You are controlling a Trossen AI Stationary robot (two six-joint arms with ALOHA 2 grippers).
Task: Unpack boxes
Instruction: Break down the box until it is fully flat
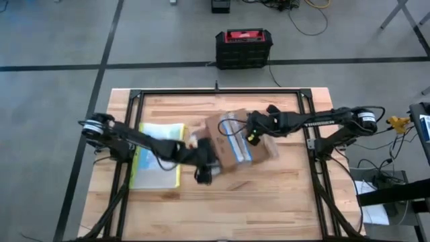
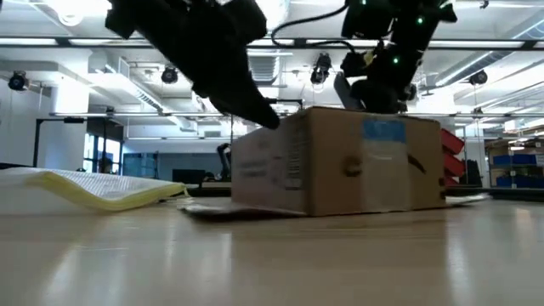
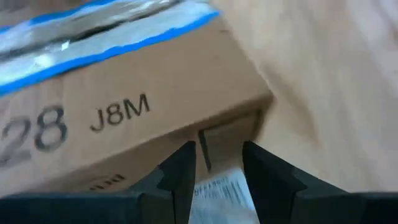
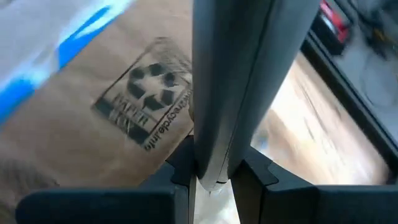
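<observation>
Left gripper [image 3: 217, 177], its two dark fingers [image 3: 180, 171] slightly parted, sits close against a corner of a brown cardboard box [image 3: 124, 106] printed "J8M", with blue-edged tape [image 3: 93, 37], on a wooden table [image 3: 336, 81].

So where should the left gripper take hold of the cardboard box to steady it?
Take the cardboard box at its near corner edge, coming from the left side, where the left gripper already faces it with fingers apart. The box sits flat on the table, so that vertical edge is exposed. The right gripper is occupied over the top, gripping a thick grey tool handle.
</observation>
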